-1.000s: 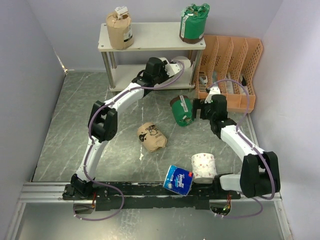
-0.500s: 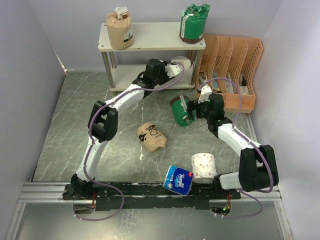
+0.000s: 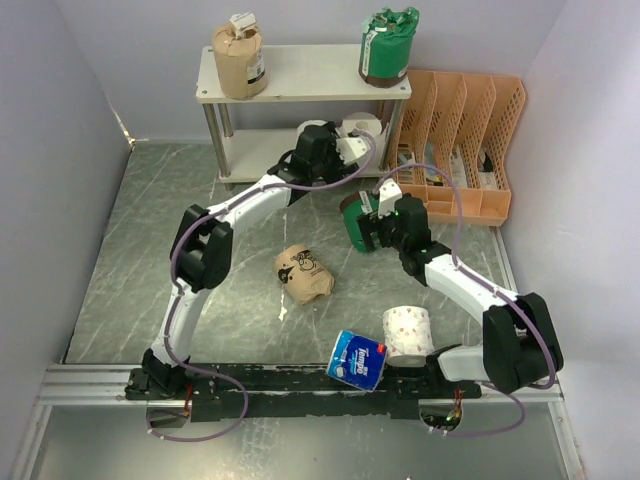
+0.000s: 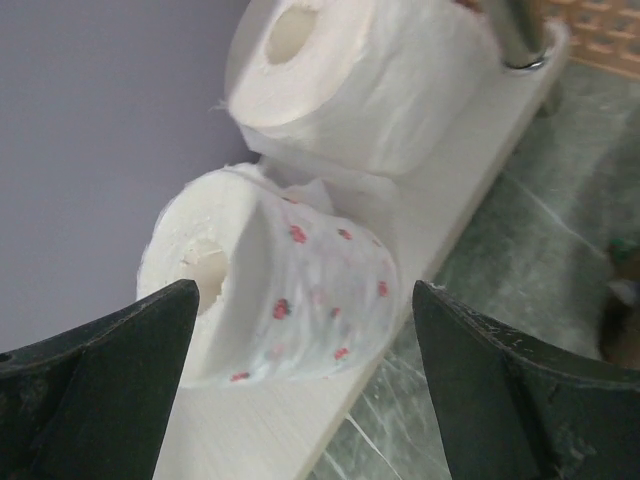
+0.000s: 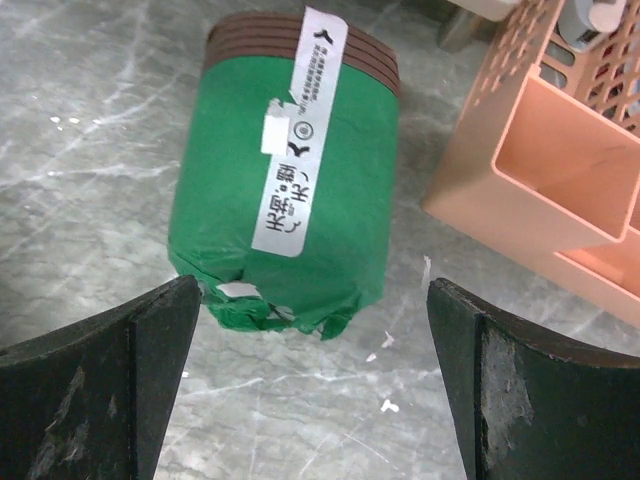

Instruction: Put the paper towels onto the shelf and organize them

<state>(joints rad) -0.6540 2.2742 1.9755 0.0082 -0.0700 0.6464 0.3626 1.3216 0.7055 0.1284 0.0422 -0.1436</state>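
Note:
The shelf (image 3: 300,75) stands at the back. A brown roll (image 3: 238,60) and a green roll (image 3: 387,45) stand on its top board. Two white rolls stand on the lower board (image 4: 270,430): a red-dotted one (image 4: 300,290) and a plain one (image 4: 370,80) to its right. My left gripper (image 3: 345,148) is open just in front of the dotted roll, with a jaw on each side and not gripping (image 4: 304,305). A second green roll (image 5: 290,170) lies on its side on the table (image 3: 355,222). My right gripper (image 5: 311,300) is open right at its near end, jaws wider than the roll.
An orange file organizer (image 3: 460,140) stands right of the shelf, close to the green roll (image 5: 540,170). On the table lie a brown roll (image 3: 303,273), a blue-wrapped roll (image 3: 356,359) and a patterned white roll (image 3: 408,335) near the arm bases.
My right gripper has moved slightly left at the lying green roll. My left gripper has drawn back a little from the lower board, uncovering a white roll there.

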